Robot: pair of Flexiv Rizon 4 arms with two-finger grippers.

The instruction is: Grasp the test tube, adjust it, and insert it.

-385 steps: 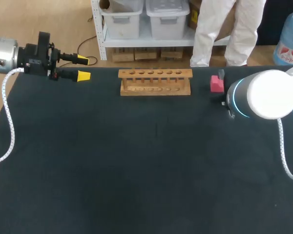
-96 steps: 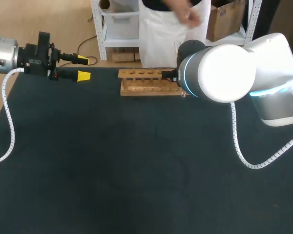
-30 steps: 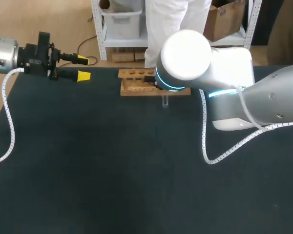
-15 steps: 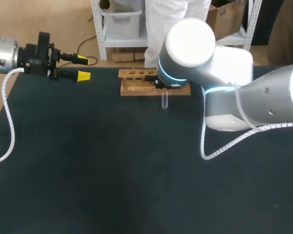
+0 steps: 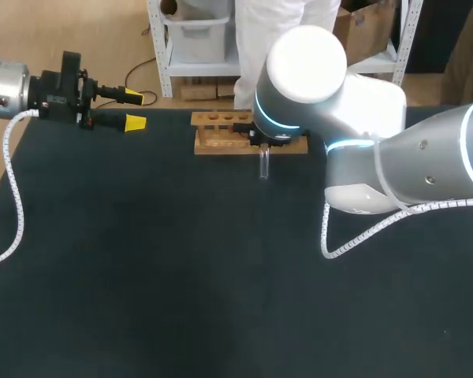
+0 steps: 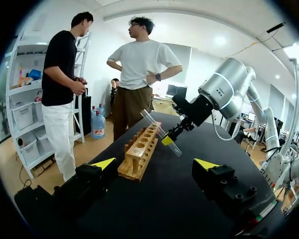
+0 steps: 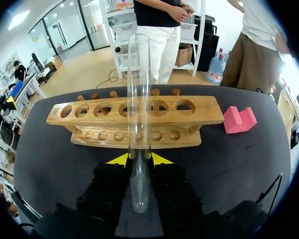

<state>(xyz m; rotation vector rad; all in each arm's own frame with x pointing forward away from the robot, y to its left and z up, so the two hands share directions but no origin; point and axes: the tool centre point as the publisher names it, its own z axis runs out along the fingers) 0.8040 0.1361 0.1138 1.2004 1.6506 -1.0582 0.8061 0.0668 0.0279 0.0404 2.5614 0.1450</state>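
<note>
A clear glass test tube [image 7: 139, 114] stands between the yellow tips of my right gripper [image 7: 139, 158], which is shut on it. In the head view the test tube [image 5: 263, 164] pokes out below the right arm, just in front of the wooden rack [image 5: 217, 133]. The left wrist view shows the test tube [image 6: 159, 132] tilted in the right gripper [image 6: 168, 141] beside the wooden rack [image 6: 141, 152]. All holes of the wooden rack [image 7: 134, 120] are empty. My left gripper [image 5: 135, 110] hangs open at the table's far left edge, its fingertips [image 6: 205, 164] wide apart.
A pink block [image 7: 239, 119] lies on the black table [image 5: 181, 268] to the rack's right. My right arm's large body [image 5: 355, 150] covers the rack's right end in the head view.
The right arm has come over from the table's right side, carrying the tube to the front of the rack. The left arm has not moved.
</note>
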